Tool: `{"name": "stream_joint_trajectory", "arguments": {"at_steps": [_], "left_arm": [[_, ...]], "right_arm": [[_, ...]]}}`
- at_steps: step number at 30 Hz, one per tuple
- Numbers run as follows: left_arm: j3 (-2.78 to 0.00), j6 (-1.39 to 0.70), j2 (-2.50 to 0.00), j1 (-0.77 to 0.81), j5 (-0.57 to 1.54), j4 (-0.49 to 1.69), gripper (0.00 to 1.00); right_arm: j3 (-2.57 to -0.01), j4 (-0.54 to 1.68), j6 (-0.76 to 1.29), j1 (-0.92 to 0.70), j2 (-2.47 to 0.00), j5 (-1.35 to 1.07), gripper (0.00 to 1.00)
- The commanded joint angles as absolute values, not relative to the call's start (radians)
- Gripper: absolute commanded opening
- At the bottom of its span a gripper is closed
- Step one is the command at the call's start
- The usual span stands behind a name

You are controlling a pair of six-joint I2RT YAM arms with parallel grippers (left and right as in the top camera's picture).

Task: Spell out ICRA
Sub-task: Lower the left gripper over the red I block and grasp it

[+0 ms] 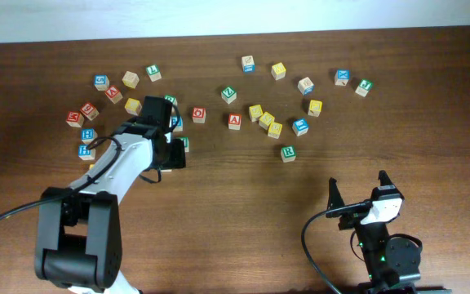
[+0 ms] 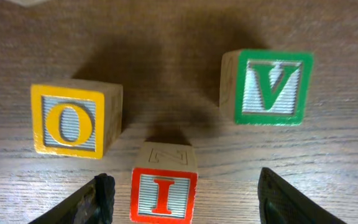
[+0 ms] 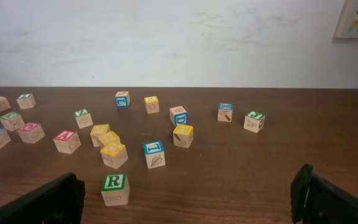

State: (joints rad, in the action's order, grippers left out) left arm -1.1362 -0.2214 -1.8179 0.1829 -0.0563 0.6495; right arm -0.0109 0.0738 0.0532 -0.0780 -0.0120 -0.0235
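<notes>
My left gripper (image 1: 173, 149) is open over the left group of blocks. In the left wrist view its fingers (image 2: 185, 202) stand either side of a red I block (image 2: 163, 193) without touching it. A yellow O block (image 2: 73, 121) and a green V block (image 2: 269, 87) stand just beyond. A red A block (image 1: 234, 121) sits mid-table and shows in the right wrist view (image 3: 66, 140). A green R block (image 1: 288, 152) lies closest to my right gripper (image 1: 357, 189), which is open and empty near the front edge. The R also shows in the right wrist view (image 3: 115, 187).
Several other letter blocks are scattered across the far half of the wooden table (image 1: 243, 220), including a red round-letter block (image 1: 198, 114), yellow blocks (image 1: 266, 121) and blue ones (image 1: 300, 126). A white wall runs behind.
</notes>
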Motion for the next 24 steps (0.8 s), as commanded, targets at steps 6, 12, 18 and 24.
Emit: {"name": "stream_joint_trajectory", "arguments": {"at_steps": [6, 12, 18, 24], "left_arm": [[-1.100, -0.216, -1.839, 0.181, -0.049, 0.584, 0.58], [-1.099, -0.208, -1.851, 0.181, -0.070, 0.572, 0.51], [-1.099, -0.208, -1.897, 0.181, -0.076, 0.575, 0.44], [-1.100, -0.208, -1.897, 0.181, -0.075, 0.553, 0.28]], "right_arm": [[-0.006, 0.079, 0.060, -0.071, -0.007, -0.015, 0.98], [-0.006, 0.079, 0.060, -0.071, -0.007, -0.015, 0.98], [-0.006, 0.079, 0.060, -0.071, -0.007, -0.015, 0.98], [-0.006, 0.079, 0.060, -0.071, -0.007, -0.015, 0.98]]}}
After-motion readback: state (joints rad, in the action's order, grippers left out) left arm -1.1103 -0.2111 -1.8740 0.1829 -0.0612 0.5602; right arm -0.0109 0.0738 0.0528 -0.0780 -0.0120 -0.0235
